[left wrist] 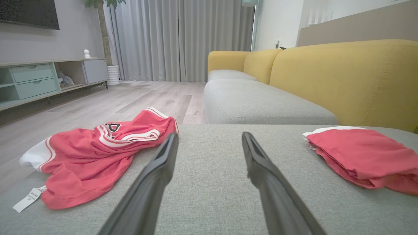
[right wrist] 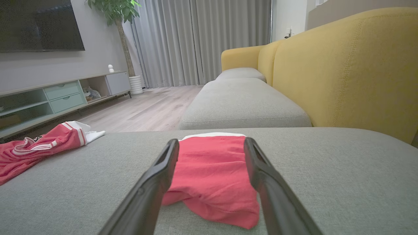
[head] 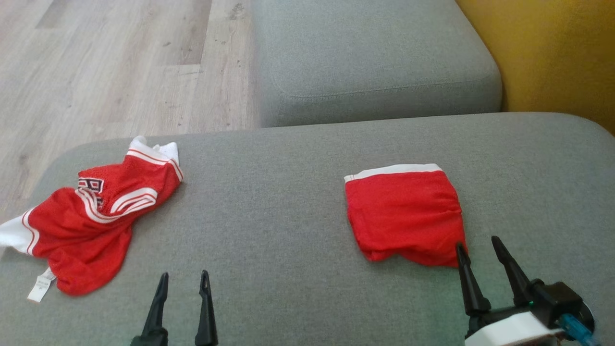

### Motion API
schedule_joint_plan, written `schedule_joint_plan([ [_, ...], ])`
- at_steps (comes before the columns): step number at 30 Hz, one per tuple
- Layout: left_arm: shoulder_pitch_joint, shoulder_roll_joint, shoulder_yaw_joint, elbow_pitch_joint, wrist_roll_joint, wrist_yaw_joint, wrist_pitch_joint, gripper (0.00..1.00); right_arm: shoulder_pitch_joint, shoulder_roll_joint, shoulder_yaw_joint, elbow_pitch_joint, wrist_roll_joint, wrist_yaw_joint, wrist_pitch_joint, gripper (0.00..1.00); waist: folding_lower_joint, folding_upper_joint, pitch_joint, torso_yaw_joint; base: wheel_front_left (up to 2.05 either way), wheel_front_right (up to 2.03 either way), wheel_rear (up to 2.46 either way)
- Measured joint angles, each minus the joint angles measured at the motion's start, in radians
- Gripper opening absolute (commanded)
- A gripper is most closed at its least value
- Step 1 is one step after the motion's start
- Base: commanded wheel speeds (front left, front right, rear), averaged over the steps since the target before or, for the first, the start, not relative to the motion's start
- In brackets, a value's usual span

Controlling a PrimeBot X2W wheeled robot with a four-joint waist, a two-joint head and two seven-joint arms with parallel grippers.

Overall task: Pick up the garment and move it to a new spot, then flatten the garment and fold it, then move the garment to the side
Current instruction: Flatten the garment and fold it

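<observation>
The folded garment (head: 403,216) lies on the right of the grey cushion (head: 269,216), the right gripper (head: 477,242) just at its near corner with fingers apart and empty, the left gripper (head: 185,273) also spread and empty, near the crumpled garment (head: 91,226).

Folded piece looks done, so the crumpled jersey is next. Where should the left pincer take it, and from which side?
Probably the bunched white-striped fold on the right side of the crumpled jersey. It stands up off the cushion, so it can be pinched across; the lower part lies flat. Bring the open left pincer in from the right, where it sits.
</observation>
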Motion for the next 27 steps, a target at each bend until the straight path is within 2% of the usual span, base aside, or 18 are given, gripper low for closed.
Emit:
schedule_joint_plan([
  [27,0.000,-0.002,0.015,0.001,0.013,-0.007,0.000,1.00,0.000,0.009,0.011,0.045,0.005,0.000,0.000,1.00,0.0000,0.0000,0.003,-0.019,0.00,0.00,0.00],
])
